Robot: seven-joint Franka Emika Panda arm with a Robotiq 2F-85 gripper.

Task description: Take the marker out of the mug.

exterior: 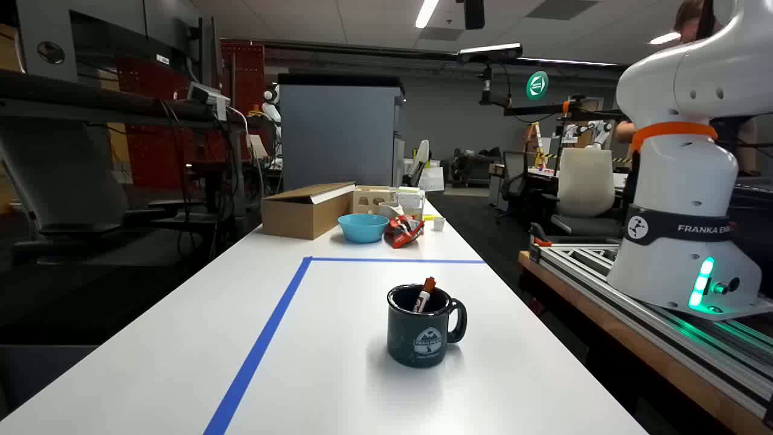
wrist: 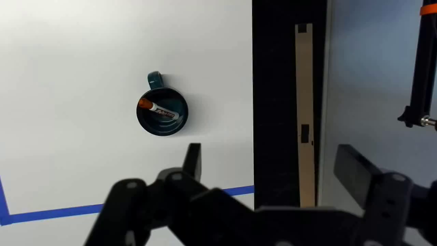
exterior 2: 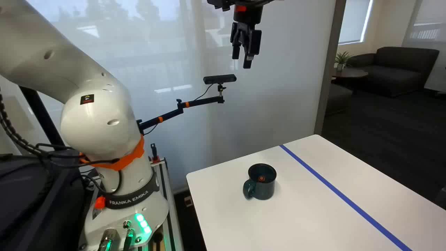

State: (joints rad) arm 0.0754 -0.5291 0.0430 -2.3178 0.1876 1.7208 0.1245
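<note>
wrist view has the mug (wrist: pixel 164 127) left of centre in the upper half of the frame, upright on the white tabletop (wrist: pixel 82 147), its handle toward the top edge. the marker (wrist: pixel 164 112) is inside it, tilted, with the reddish-orange cap over the rim at the left and the white barrel slanting to the lower right. the claw (wrist: pixel 272 161) comes in from the bottom of the frame, its dark fingers (wrist: pixel 353 174) spread wide apart with nothing in their hold. blue tape (wrist: pixel 56 212) crosses the lower part, turning a corner at the lower left. in an exterior view the claw hangs at the top, just right of centre, above a small black camera (exterior 2: pixel 219 78) and well apart from the mug; of the marker, only the cap is plain, a reddish-orange spot within the dark mouth. in an exterior view the cap stands above the rim, and the mug's side bears a pale round emblem (exterior: pixel 429 341). near the middle of that frame, farther back on the tabletop, are a brown cardboard box (exterior: pixel 307 216), a light blue bowl (exterior: pixel 363 229) and, just beside the bowl, a red packet (exterior: pixel 404 231).
</note>
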